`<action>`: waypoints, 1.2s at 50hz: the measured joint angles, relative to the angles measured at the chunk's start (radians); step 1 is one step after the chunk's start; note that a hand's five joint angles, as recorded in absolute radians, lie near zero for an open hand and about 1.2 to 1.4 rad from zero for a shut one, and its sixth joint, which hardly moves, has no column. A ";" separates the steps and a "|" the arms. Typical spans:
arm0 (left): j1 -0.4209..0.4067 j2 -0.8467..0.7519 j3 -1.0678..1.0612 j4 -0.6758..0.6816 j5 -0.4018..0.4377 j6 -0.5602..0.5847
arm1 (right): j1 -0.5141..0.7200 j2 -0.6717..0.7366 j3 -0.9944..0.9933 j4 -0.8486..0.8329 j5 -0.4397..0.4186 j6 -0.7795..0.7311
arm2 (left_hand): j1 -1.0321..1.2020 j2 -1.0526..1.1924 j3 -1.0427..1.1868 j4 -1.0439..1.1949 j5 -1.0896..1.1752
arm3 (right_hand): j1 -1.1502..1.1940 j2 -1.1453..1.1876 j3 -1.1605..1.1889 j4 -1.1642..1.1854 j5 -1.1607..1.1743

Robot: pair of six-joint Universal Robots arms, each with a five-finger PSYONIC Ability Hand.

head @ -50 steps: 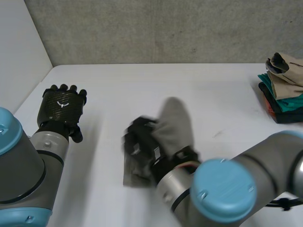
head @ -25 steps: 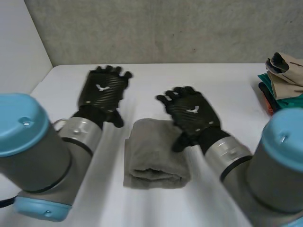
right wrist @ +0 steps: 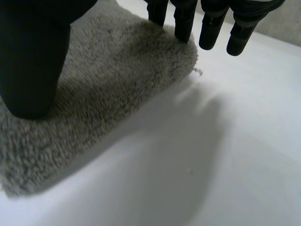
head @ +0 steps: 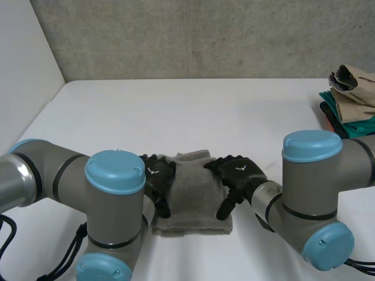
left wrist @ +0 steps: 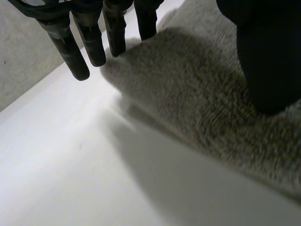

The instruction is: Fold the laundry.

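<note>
Near the middle of the table, the head view has the folded grey towel (head: 193,193) lying flat. The left hand (head: 157,175) is at its left edge and the right hand (head: 237,174) at its right edge, probably to square and flatten the fold. A pile of clothes (head: 351,111) sits at the far right edge.

In the left wrist view, straight fingers (left wrist: 80,52) reach past a towel corner and the thumb rests on top, grasping nothing.

In the right wrist view, the right hand is likewise released, fingers (right wrist: 183,23) extended and thumb pressing down.
</note>
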 measured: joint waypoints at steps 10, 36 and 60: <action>0.007 0.037 0.005 0.004 -0.002 0.109 | 0.024 -0.050 -0.010 -0.043 0.108 -0.153 | -0.001 0.002 0.003 0.002 0.000 | -0.022 -0.010 0.000 0.000 0.000; 0.118 0.341 0.067 -0.025 0.624 -0.092 | 0.278 -0.123 0.355 -0.484 0.180 -0.246 | -0.003 0.001 0.002 -0.002 -0.003 | -0.022 -0.010 0.000 0.000 0.000; 0.113 0.323 0.056 -0.023 0.613 -0.099 | 0.267 0.025 0.265 -0.663 0.180 -0.357 | -0.003 0.001 0.002 -0.002 -0.003 | 0.342 0.345 0.348 0.338 0.314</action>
